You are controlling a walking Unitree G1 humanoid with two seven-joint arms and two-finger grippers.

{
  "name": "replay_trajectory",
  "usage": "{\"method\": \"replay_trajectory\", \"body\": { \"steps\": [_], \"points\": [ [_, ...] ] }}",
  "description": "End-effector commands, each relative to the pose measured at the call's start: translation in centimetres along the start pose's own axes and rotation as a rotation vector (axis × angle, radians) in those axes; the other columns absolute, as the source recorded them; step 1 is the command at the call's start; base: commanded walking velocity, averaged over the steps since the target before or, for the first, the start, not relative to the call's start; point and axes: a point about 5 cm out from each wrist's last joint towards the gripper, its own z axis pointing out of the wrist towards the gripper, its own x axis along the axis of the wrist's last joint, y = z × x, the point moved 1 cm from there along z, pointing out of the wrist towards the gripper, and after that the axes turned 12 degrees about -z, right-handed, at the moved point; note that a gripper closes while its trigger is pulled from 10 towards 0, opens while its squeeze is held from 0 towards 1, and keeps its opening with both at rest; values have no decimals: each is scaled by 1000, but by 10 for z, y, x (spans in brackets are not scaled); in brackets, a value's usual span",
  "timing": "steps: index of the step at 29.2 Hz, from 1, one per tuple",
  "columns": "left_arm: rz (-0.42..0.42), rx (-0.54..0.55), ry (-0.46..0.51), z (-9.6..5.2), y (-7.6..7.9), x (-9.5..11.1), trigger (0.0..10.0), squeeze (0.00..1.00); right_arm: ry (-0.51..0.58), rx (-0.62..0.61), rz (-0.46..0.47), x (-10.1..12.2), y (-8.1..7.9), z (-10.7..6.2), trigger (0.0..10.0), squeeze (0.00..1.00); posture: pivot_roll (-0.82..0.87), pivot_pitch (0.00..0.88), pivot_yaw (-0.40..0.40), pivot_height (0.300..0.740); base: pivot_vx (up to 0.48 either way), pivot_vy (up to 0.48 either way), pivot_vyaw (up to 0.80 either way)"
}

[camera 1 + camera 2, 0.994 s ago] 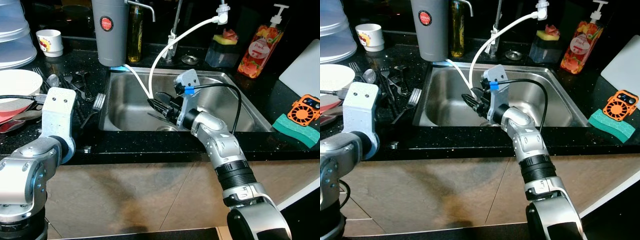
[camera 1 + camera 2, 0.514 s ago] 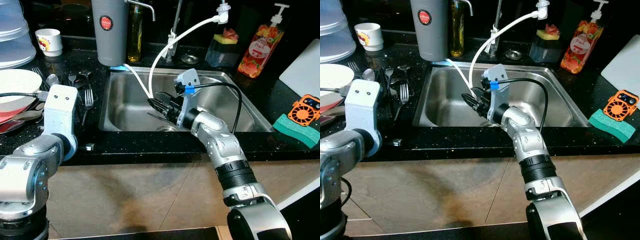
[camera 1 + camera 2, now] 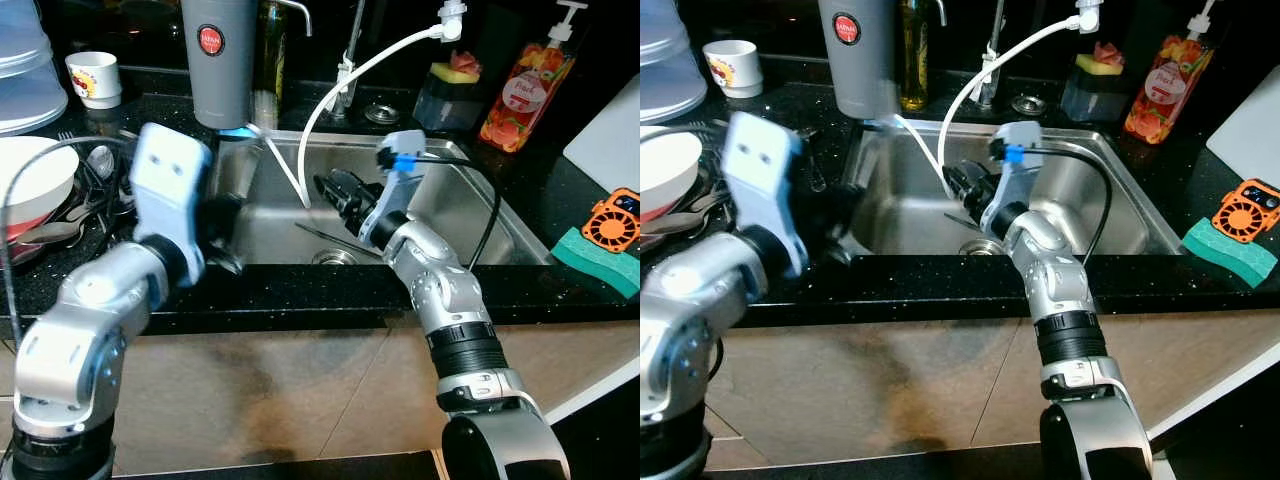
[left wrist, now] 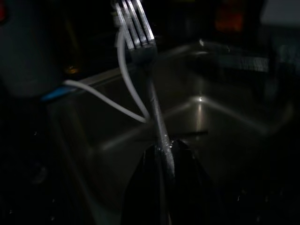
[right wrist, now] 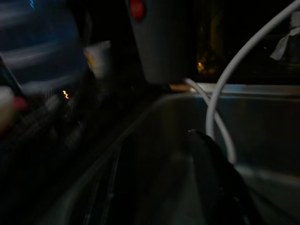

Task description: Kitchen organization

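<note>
The left gripper (image 4: 164, 157) has its black fingers pinched tight on the handle of a fork (image 4: 140, 51), tines pointing up over the steel sink (image 3: 480, 215), so the step in hand looks like carrying cutlery from the pile on the worktop beside the white plate (image 3: 35, 170). The right gripper (image 3: 335, 187) hovers above the basin near the white hose (image 3: 330, 105); whether its fingers are parted, I cannot tell. Next, I'd judge, the fork must be held up over the sink and brought to the right gripper.
</note>
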Motion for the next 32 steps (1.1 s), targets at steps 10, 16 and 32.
{"method": "replay_trajectory", "body": {
  "steps": [10,16,32],
  "points": [
    [145,57,-30,-1,-20,-13,0,0,28,136,219,16,-20,-4,10000,1000,88,81,-60,740,0,0,0],
    [151,16,2,3,-16,-15,0,0,-41,264,213,10,-41,-9,10000,0,84,82,-59,740,0,0,0],
    [122,-159,42,9,12,-21,0,0,-110,239,268,-1,-53,-8,9961,0,81,105,-74,740,0,0,0]
  ]
}}
